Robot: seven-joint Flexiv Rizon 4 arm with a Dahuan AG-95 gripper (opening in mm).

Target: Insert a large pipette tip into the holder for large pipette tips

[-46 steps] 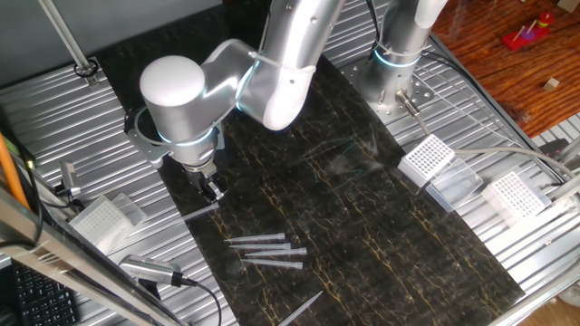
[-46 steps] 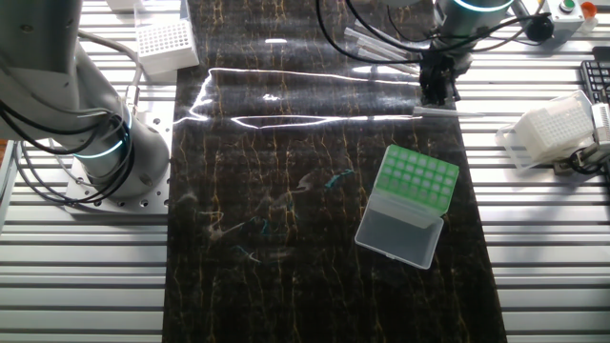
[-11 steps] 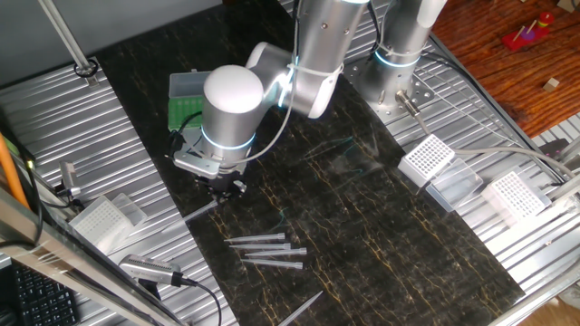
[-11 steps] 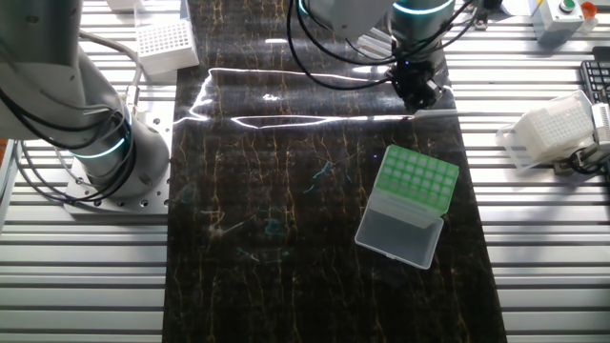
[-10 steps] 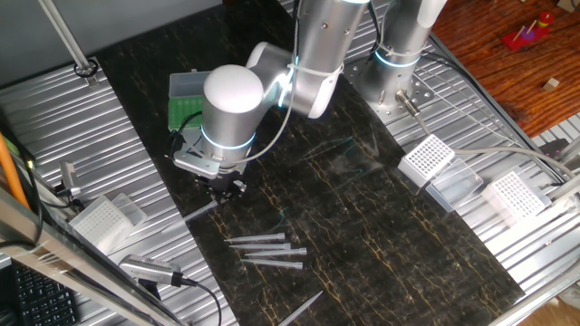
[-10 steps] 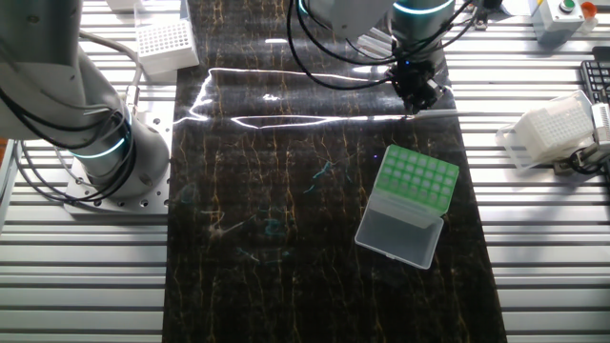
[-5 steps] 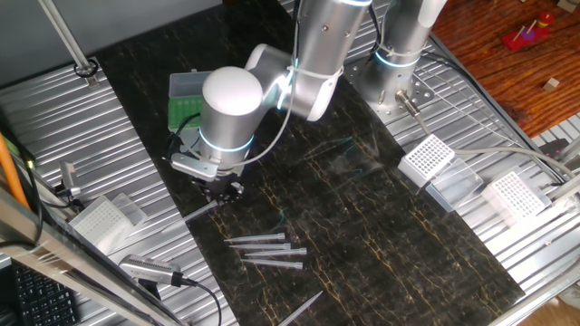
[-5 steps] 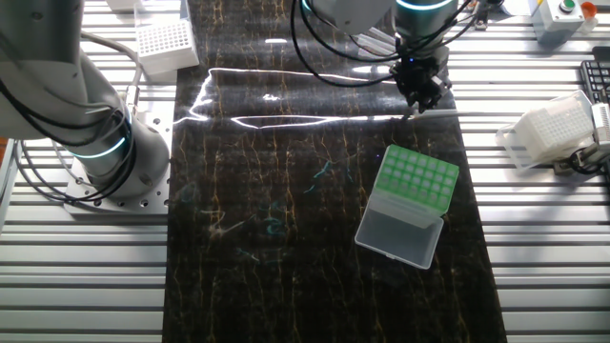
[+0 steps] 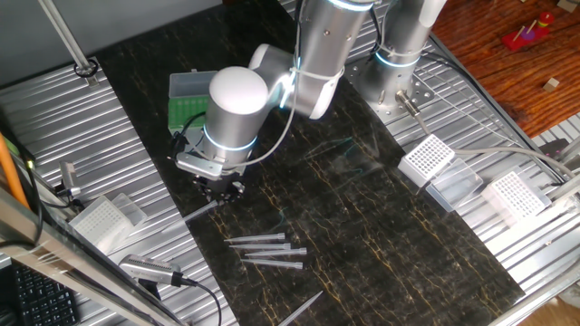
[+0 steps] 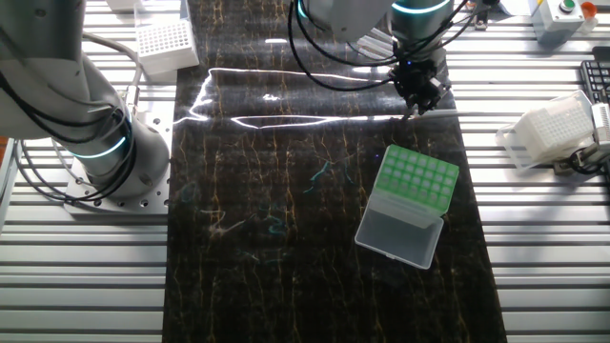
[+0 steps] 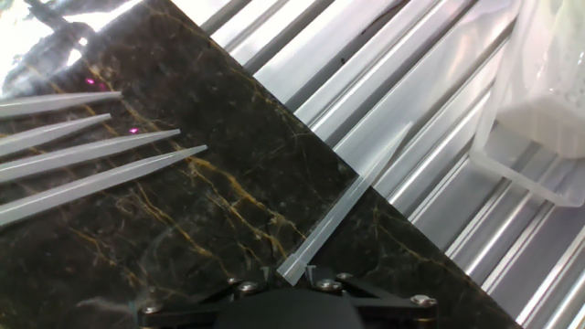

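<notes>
The large pipette tip (image 11: 343, 210) lay flat at the edge of the dark mat (image 9: 381, 217) on the bench (image 9: 82, 118), its point reaching over the aluminium slats and its wide end just under the tool (image 9: 220, 191). The tool was slightly open, not clamped; its fingers were in view. The tip looked very light, smooth and thin-walled, likely to roll or skid; the thicker open end seemed the safest hold. The holder for large pipette tips (image 10: 408, 205) sat nearby, lid open.
</notes>
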